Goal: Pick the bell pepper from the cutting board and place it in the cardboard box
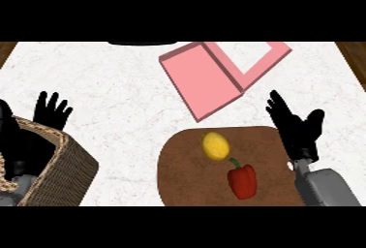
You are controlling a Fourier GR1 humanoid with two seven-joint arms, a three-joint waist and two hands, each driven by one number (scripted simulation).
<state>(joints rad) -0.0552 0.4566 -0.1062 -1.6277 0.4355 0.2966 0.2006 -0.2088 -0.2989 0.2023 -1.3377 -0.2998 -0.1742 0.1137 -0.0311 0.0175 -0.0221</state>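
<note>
A red bell pepper (242,181) with a green stem lies on the brown cutting board (184,174), toward its lower right. A yellow lemon (215,146) sits just above and left of it on the same board. The box (214,72), pink with its flap folded open, lies farther back on the counter. My right hand (295,123) is open, fingers straight, over the board's right edge, to the upper right of the pepper and apart from it. My left hand (52,110) is open at the left, fingers up, behind a wicker basket.
A wicker basket (61,172) stands at the lower left, in front of my left forearm. A dark round object (145,43) shows at the counter's far edge. Wooden strips (354,55) border the white counter on both sides.
</note>
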